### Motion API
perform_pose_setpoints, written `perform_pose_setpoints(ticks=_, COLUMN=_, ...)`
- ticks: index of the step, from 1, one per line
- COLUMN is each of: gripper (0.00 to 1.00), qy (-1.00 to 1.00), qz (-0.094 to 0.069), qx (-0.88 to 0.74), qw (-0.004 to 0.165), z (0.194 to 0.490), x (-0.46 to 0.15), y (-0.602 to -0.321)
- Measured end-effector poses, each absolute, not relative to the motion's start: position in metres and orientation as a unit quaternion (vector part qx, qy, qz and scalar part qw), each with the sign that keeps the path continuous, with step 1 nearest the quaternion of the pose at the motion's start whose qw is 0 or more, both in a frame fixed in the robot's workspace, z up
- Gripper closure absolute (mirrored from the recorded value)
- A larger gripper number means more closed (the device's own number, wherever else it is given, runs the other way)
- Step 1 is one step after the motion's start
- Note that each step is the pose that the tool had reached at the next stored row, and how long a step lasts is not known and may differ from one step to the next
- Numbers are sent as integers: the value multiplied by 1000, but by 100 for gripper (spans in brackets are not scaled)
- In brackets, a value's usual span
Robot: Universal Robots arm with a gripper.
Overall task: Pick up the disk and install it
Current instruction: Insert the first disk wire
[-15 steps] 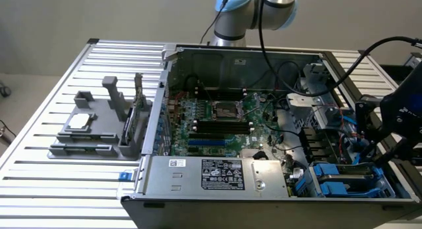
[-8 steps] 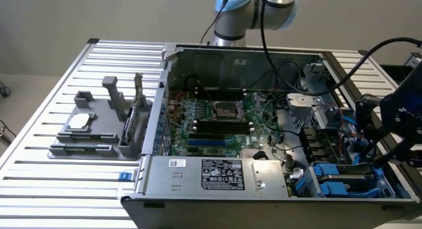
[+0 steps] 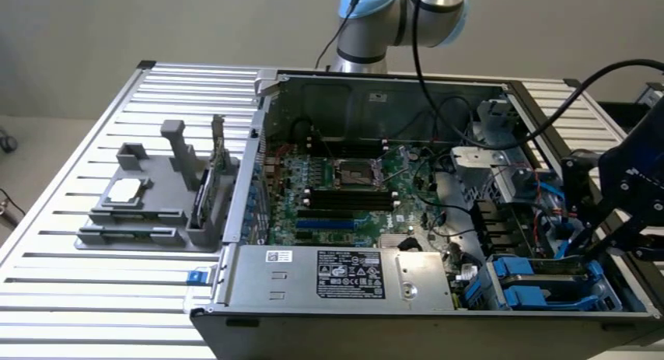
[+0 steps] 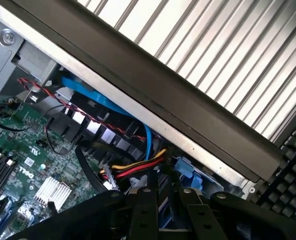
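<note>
Disk (image 3: 543, 277) inside open computer case (image 3: 415, 324)

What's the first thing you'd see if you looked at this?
The big open computer case in the middle of the slatted table, with its green motherboard showing. At the exterior view's right, the black gripper reaches down into the case's corner by the blue drive carriers.

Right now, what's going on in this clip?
One robot arm holds its claw at the drive-bay corner of the open computer case, on the exterior view's right. The claw is above the blue-framed disk in the bay, near red and yellow cables. Whether it grips the disk can't be told.
</note>
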State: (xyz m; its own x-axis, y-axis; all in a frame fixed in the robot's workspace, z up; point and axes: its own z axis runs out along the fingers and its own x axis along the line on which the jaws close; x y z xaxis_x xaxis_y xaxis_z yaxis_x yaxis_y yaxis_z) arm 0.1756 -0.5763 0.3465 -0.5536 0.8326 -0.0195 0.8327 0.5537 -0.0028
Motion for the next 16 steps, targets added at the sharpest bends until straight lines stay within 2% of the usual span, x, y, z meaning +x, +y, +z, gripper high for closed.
perform_pose_setpoints(ticks=9, gripper=77, qy=867, qz=-8, qx=498, qw=6, z=346, x=177, y=-576)
perform_pose_setpoints(ticks=16, gripper=77, qy=863, qz=-14, qx=505, qw=-4, z=345, x=181, y=-576)
